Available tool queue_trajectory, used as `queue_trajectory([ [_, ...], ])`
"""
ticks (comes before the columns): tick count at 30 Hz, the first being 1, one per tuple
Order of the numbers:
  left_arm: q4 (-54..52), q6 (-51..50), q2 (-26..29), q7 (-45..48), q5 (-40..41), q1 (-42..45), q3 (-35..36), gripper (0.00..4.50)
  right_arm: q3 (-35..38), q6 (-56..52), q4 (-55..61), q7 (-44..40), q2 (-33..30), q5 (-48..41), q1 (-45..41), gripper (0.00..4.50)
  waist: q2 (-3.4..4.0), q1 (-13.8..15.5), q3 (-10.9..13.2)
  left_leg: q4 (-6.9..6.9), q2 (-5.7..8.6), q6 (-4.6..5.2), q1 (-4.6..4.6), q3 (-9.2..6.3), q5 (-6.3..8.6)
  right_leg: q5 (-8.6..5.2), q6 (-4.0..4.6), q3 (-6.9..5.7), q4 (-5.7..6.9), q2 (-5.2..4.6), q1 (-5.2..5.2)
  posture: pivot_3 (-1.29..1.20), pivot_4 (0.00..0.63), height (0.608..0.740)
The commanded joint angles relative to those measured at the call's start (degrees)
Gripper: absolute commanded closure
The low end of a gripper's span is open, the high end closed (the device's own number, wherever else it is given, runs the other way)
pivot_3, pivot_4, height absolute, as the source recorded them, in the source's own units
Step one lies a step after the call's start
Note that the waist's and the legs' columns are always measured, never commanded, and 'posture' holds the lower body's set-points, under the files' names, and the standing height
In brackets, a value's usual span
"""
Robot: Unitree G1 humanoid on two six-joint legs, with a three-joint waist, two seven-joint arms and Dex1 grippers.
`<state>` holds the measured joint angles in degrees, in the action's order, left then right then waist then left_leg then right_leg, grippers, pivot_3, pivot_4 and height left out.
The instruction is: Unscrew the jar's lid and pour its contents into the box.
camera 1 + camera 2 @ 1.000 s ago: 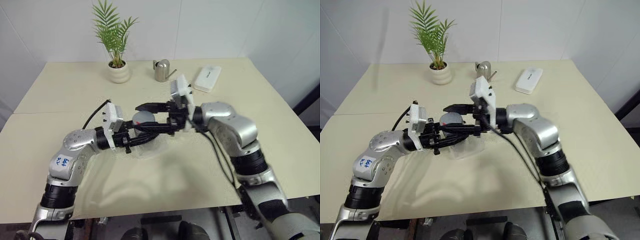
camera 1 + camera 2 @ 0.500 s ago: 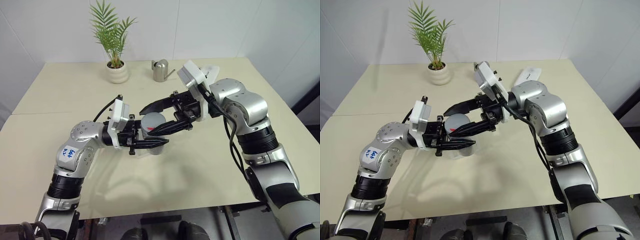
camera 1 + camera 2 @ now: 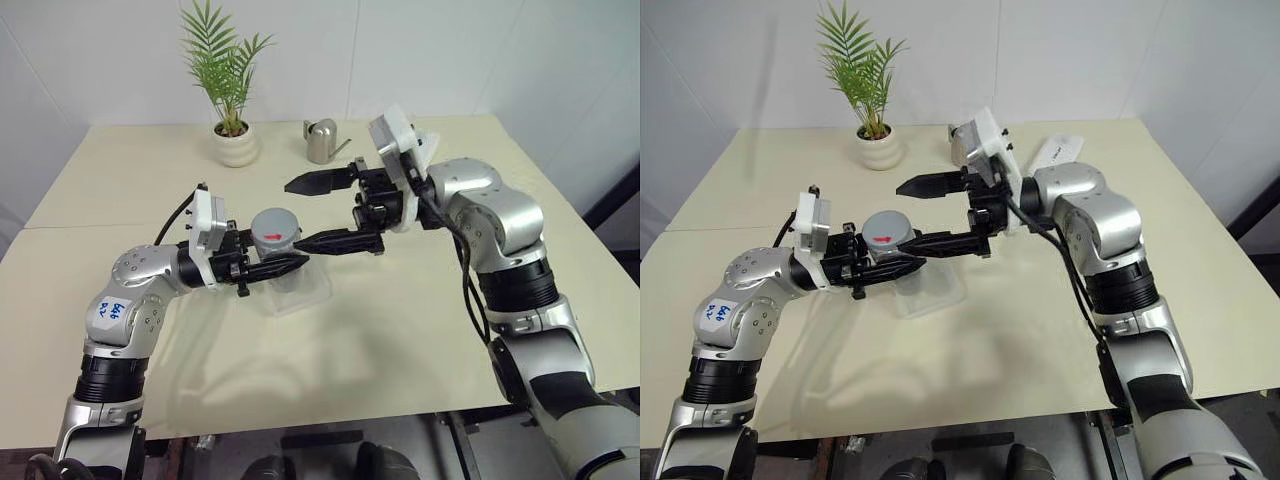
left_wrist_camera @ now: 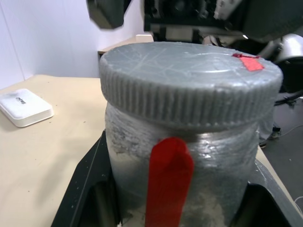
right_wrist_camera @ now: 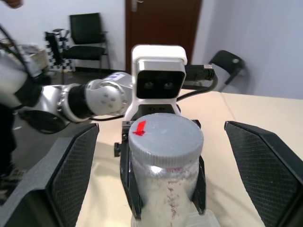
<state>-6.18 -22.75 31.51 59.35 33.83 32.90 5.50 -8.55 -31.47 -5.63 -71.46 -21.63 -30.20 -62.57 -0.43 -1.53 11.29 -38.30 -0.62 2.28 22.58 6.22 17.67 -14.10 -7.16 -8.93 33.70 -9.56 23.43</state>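
A: Nearest to us, what does the left tool [image 3: 285, 265] have?

B: It is clamped on the jar [image 3: 276, 243], held upright above the table [image 3: 400, 330], with the grey lid [image 4: 189, 78] on top (a red mark on the lid, another down the jar's side).

A: And the box [image 3: 300, 292]?

B: The clear tray lies on the table just below and behind the jar.

A: The right tool [image 3: 318, 212]?

B: Spread wide, pointing toward the jar from the other side; one finger lies level beside the lid, the other stands higher and farther back, neither gripping it.

A: Farther off?

B: A potted plant [image 3: 232, 90], a silver watering can [image 3: 322, 141] and a white case [image 3: 1053, 153] near the table's far edge.
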Motion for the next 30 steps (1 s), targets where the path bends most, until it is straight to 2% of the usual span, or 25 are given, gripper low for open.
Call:
queue_trajectory([
  [1,-1.6,-1.5,-1.3,-2.6,1.3,0.8,0.2,2.53,-0.6,-1.6,6.0,5.3,2.7,-0.1,1.3,0.03,0.0,0.0,0.0,0.0,0.0,-0.01,0.0,0.0,0.0,0.0,0.0,0.0,0.01,0.0,0.0,0.0,0.15,0.74],
  [7,-2.0,-2.0,-1.7,-2.4,1.1,0.8,-0.4,2.53,-2.2,-1.3,5.9,10.9,6.0,2.4,2.3,0.03,0.0,-0.1,0.0,-0.02,0.0,-0.02,-0.01,0.01,-0.01,0.0,0.0,0.01,0.05,0.0,0.01,0.0,0.15,0.74],
  [15,-2.4,-2.1,-1.3,-1.7,1.4,0.6,-0.6,2.53,-1.6,1.4,0.2,11.9,7.0,5.3,0.7,0.03,0.0,-0.1,0.0,-0.01,0.01,-0.02,-0.01,0.01,-0.01,0.0,0.01,0.02,0.05,0.0,0.01,0.0,0.15,0.74],
  [24,-2.7,-1.5,-1.0,-1.3,1.3,0.0,-0.6,2.53,2.1,4.5,-4.9,8.3,1.7,5.3,-0.4,0.03,0.0,0.0,0.0,-0.02,0.01,-0.01,0.0,0.01,-0.01,0.0,0.01,0.01,0.05,0.01,0.03,0.0,0.15,0.74],
  [30,-3.8,-1.3,-0.9,-1.5,1.5,-1.2,-0.5,2.53,3.8,6.8,-4.2,3.4,-4.8,4.1,3.3,0.03,-0.01,0.1,0.0,-0.01,0.0,-0.01,0.0,0.0,-0.01,0.0,0.01,0.0,0.04,0.01,0.02,0.0,0.15,0.74],
])
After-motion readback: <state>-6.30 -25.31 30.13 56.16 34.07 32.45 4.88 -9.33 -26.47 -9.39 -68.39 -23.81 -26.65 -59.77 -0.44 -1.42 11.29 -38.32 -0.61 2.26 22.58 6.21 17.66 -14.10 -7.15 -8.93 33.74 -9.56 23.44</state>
